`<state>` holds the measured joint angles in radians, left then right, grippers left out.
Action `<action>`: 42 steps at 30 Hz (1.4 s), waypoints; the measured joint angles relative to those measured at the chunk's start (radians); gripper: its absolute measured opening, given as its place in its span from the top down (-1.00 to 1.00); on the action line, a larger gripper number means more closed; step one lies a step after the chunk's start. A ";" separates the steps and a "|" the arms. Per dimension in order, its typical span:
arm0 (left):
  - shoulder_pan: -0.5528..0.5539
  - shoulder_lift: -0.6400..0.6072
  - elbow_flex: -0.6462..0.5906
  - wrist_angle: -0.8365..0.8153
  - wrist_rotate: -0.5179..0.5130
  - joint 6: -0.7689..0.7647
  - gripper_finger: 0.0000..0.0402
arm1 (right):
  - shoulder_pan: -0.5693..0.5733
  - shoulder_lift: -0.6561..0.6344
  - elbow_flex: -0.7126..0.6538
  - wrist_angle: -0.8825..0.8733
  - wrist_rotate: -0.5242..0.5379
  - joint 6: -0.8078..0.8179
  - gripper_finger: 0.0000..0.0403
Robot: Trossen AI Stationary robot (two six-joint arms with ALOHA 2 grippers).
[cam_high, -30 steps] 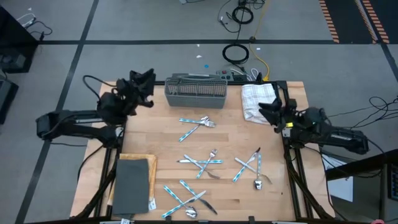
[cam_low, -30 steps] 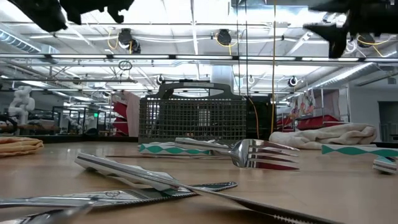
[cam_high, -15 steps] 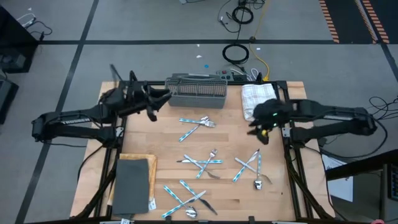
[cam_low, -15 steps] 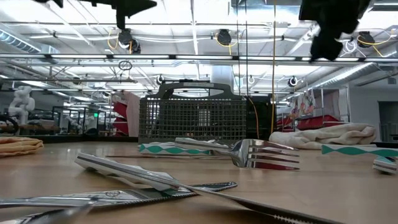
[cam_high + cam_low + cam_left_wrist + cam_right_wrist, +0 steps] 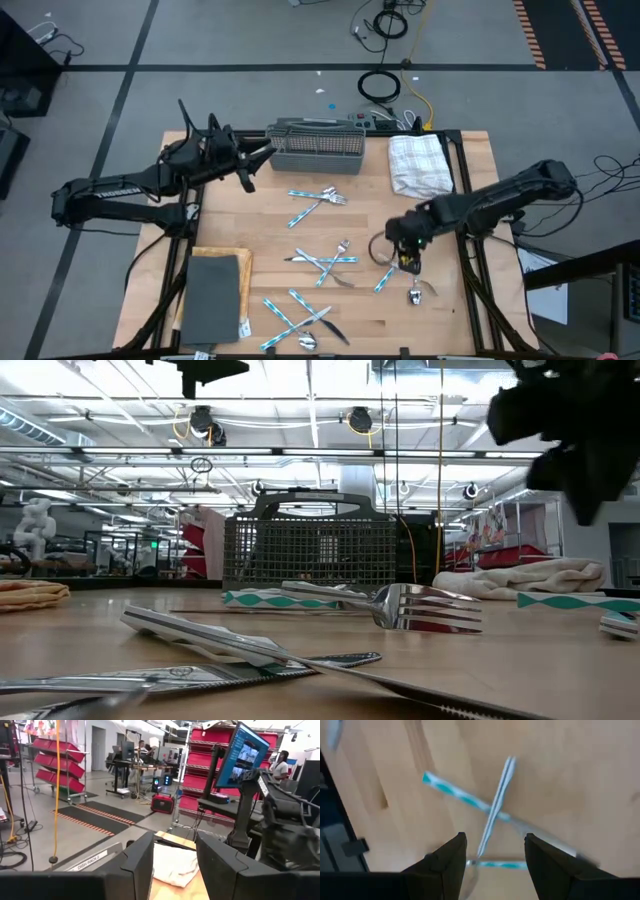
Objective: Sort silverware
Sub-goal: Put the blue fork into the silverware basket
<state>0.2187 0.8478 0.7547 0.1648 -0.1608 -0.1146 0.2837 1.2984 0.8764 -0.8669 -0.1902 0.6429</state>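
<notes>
The silverware lies loose on the wooden table in crossed clusters: near the middle (image 5: 318, 200), lower middle (image 5: 325, 262), right (image 5: 385, 280) and near edge (image 5: 300, 320). The handles are blue-and-white patterned. My right gripper (image 5: 408, 258) hangs open over the right cluster, pointing steeply down. In its wrist view a metal piece (image 5: 497, 802) crosses a patterned handle (image 5: 455, 792) just ahead of the open fingers (image 5: 495, 860), with nothing between them. My left gripper (image 5: 255, 160) stands open and level, high by the left end of the grey mesh basket (image 5: 315, 148), holding nothing (image 5: 173, 865).
A white folded towel (image 5: 418, 165) lies at the far right corner beside the basket. A dark grey slab (image 5: 213, 295) on a tan cloth sits at the near left. In the low view a fork (image 5: 400, 605) lies before the basket (image 5: 310, 550).
My right gripper has swung from beside the towel toward the table's near edge and middle, come down, and tipped from level to pointing steeply down over the right cluster. My left gripper has tipped to level, pointing at the basket's left end. No silverware has moved.
</notes>
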 joint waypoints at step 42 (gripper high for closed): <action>0.017 0.000 0.000 -0.054 -0.009 -0.003 0.25 | 0.533 0.011 -0.169 -0.010 0.197 0.887 0.07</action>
<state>0.2361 0.8482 0.7547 0.1112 -0.1699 -0.1178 0.8166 1.3090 0.7071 -0.8773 0.0071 1.5301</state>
